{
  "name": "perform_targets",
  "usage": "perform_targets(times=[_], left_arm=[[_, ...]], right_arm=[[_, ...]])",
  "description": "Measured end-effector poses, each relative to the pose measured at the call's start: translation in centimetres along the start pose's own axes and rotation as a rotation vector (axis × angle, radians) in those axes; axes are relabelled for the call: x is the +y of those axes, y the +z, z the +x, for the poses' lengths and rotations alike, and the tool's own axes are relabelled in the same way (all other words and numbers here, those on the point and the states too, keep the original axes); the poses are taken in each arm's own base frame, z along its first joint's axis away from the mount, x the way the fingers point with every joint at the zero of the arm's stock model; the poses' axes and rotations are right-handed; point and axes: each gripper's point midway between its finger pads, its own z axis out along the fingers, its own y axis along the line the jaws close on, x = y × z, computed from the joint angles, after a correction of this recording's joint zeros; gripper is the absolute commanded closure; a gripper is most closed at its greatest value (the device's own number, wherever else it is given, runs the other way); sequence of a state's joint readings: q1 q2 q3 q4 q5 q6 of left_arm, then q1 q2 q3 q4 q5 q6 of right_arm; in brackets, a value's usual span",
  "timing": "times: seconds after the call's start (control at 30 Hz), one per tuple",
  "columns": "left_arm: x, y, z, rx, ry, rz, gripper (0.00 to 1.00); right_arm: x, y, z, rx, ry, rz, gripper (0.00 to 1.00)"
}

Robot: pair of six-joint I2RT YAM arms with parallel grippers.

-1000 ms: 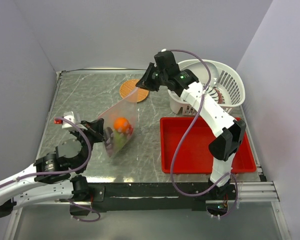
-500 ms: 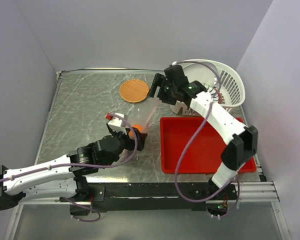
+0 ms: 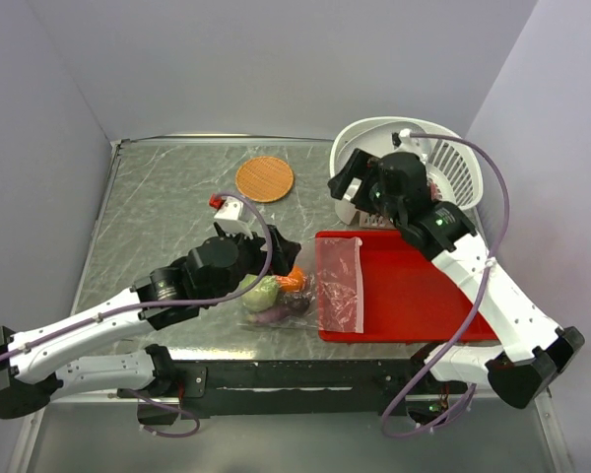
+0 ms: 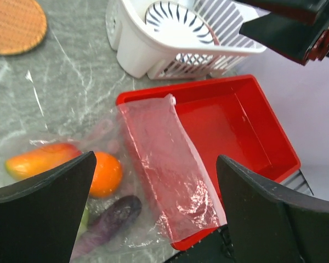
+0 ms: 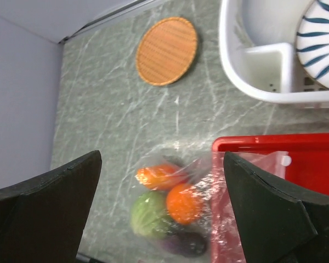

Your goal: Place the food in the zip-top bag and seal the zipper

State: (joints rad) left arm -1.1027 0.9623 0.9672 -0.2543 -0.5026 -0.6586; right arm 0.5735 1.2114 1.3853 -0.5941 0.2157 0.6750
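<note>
The grey marbled table (image 3: 167, 197) carries everything. Below both pincers the bag (image 4: 175, 181) lies slack, with the food (image 4: 104, 173) bunched at one end and the other end draped over the tray (image 4: 252, 126) rim. I judge it light, floppy and slippery, so I'd pinch its mouth corners. My left pincer (image 4: 156, 158) and right pincer (image 5: 162, 155) gape wide, touching nothing.

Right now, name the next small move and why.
Probably lower the open right end effector onto the zip-top bag's end draped over the red tray's rim and pinch it. The food sits inside it on the table; the left end effector is open too; whether the mouth is sealed does not show.
</note>
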Motion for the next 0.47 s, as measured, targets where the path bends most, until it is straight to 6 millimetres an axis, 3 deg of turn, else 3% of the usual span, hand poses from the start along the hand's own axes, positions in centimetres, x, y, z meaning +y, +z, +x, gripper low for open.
perform_targets(times=[0.27, 0.47], left_arm=[[1.0, 0.4, 1.3, 0.067, -0.017, -0.023, 0.03], [1.6, 0.4, 1.9, 0.098, -0.012, -0.034, 0.03]], right_arm=[[-3.5, 0.1, 2.4, 0.002, -0.019, 0.082, 0.0], [-4.0, -0.7, 1.7, -0.043, -0.013, 0.089, 0.0]])
